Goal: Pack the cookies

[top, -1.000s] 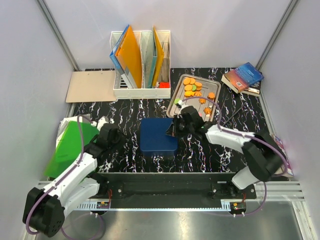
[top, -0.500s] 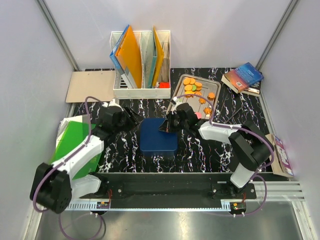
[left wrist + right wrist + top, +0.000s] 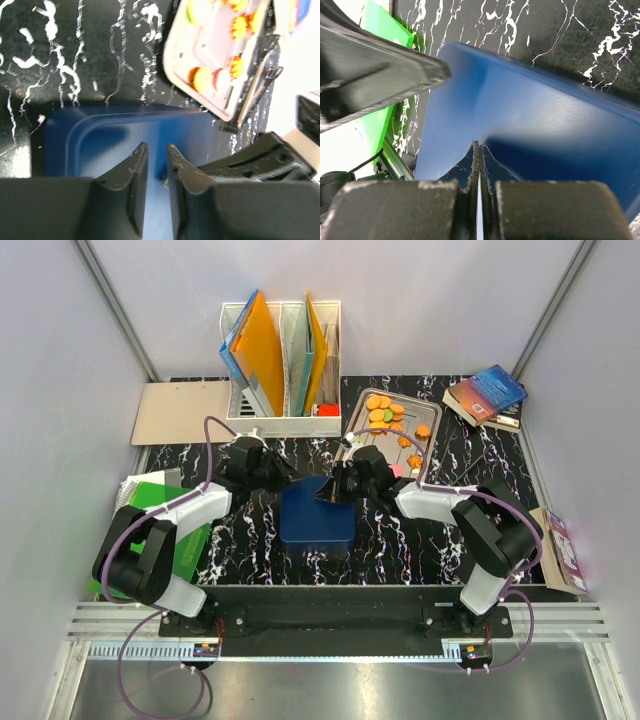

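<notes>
the cookies (image 3: 383, 412) lie on a tray (image 3: 415, 405) just beyond the blue box's (image 3: 317, 515) far right corner. the right fingers (image 3: 465, 170) are pressed together over the middle of the box's far half. the left fingers (image 3: 137, 160) sit narrowly apart over the box's far left corner; i cannot tell if they pinch anything.

1. The cookies (image 3: 384, 413) are small flat round discs, mostly orange, lying flat on a silver tray (image 3: 352, 440) in the far right part of the top view.
2. A tight cluster fills the tray's far end, the discs touching or partly overlapping, with one green disc (image 3: 378, 416) among the orange.
3. A few more lie scattered toward the near end (some show ruffled orange edges).
4. In the left wrist view an orange disc (image 3: 202, 78) and a pink disc (image 3: 220, 78) lie touching.
</notes>
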